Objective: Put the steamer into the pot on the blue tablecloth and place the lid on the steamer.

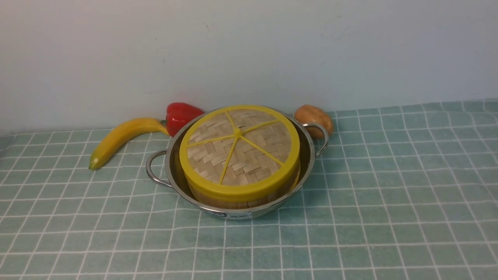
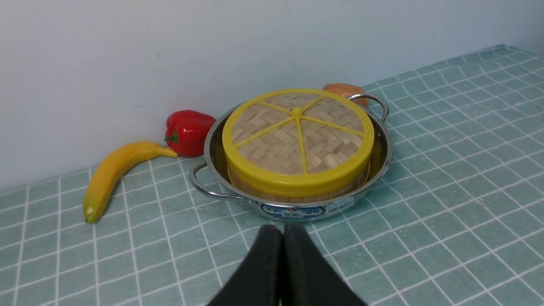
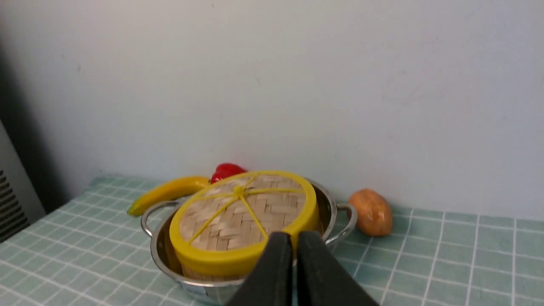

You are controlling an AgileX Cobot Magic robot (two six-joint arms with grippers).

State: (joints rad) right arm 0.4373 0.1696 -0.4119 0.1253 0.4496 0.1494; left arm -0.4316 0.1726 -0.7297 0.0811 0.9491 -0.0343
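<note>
The shiny steel pot [image 1: 169, 171] stands on the blue tablecloth [image 1: 389, 194] near the back wall. Inside it sits the steamer [image 1: 233, 202]; only a strip of its bamboo wall shows. The woven lid [image 1: 237, 147], with yellow rim and spokes, lies on top and hides the inside. Neither gripper shows in the front view. My left gripper [image 2: 282, 229] hangs shut and empty above the cloth, short of the pot [image 2: 380, 148]. My right gripper [image 3: 294, 238] is also shut and empty, its black fingers pressed nearly together in front of the lid [image 3: 242, 216].
A yellow banana [image 1: 120, 136] and a red pepper [image 1: 181, 114] lie behind the pot on the left. A brown potato-like lump [image 1: 313, 116] rests by the pot's right handle [image 1: 321, 134]. The pale wall stands just behind them.
</note>
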